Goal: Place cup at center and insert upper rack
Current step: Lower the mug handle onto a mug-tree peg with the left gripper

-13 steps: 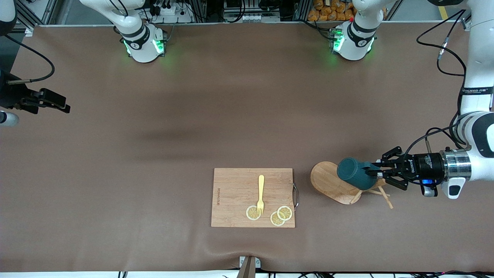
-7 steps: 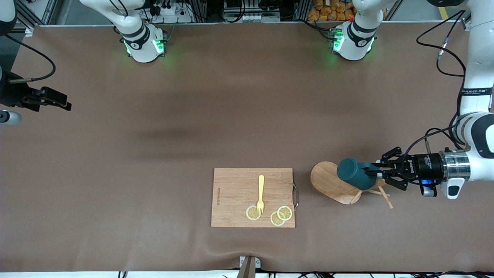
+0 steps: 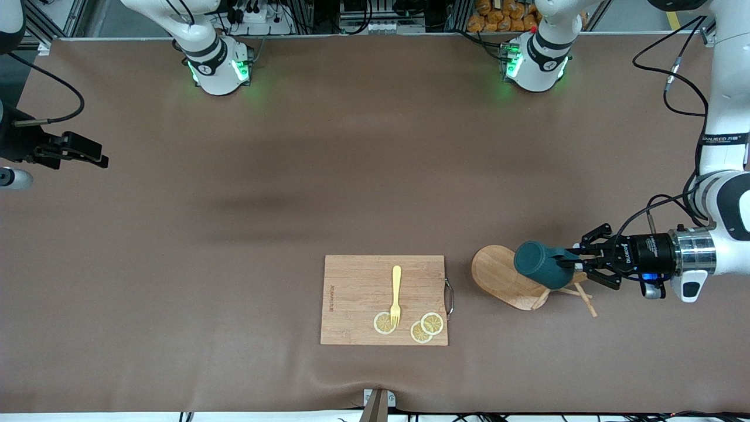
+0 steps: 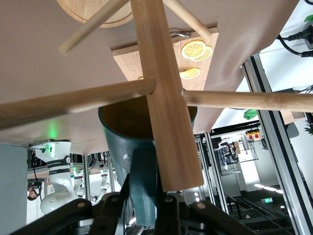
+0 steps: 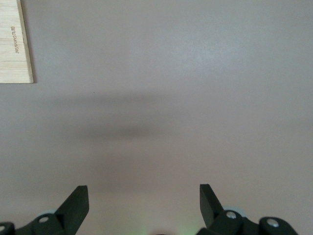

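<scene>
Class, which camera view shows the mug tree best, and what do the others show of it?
The front view: most of the mug tree shows, standing upright with oval base, post and pegs visible. The left wrist view shows part of its base, and its post and pegs up close, beside the cup that the left gripper holds. The right wrist view shows none.

Rack [image 3: 515, 281] w/ cup [image 3: 536, 264] and cutting board [image 3: 384, 299] crowd the camera-side strip; tabletop [image 3: 351, 176] by bases open

The left arm's black two-finger gripper [image 3: 569, 262] is held level and clamped on a dark teal ribbed cup [image 3: 536, 264], while the right arm's black gripper [image 5: 143, 203] is kept waiting, fingers spread, over the brown surface [image 3: 234, 234].
</scene>
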Tool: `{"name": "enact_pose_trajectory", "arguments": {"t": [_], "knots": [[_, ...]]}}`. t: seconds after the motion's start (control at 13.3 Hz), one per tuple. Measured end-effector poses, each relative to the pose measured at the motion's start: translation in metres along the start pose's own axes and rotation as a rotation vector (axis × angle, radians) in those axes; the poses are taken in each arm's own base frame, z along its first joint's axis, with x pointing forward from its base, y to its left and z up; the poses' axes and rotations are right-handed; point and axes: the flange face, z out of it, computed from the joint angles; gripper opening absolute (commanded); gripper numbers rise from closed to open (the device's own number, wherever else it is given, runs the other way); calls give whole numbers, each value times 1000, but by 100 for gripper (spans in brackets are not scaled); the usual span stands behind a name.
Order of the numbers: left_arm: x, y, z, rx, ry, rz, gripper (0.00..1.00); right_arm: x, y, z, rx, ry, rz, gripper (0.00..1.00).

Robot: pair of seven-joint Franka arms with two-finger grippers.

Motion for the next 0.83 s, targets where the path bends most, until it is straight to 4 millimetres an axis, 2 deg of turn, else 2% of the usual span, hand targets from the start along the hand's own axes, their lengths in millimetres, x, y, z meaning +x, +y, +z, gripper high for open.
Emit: {"name": "enact_pose_trajectory", "arguments": {"t": [0.08, 0.15, 0.23, 0.83], "knots": [[1, 0, 0, 0, -1, 4, 35, 0, 0, 0, 0, 0, 0, 100], [3, -1, 0, 0, -1, 5, 83, 0, 0, 0, 0, 0, 0, 100], [6, -1, -1, -3, -3, 2, 100, 0, 0, 0, 0, 0, 0, 100], [11, -1, -13, -21, -1, -3, 100, 0, 0, 0, 0, 0, 0, 100]]}}
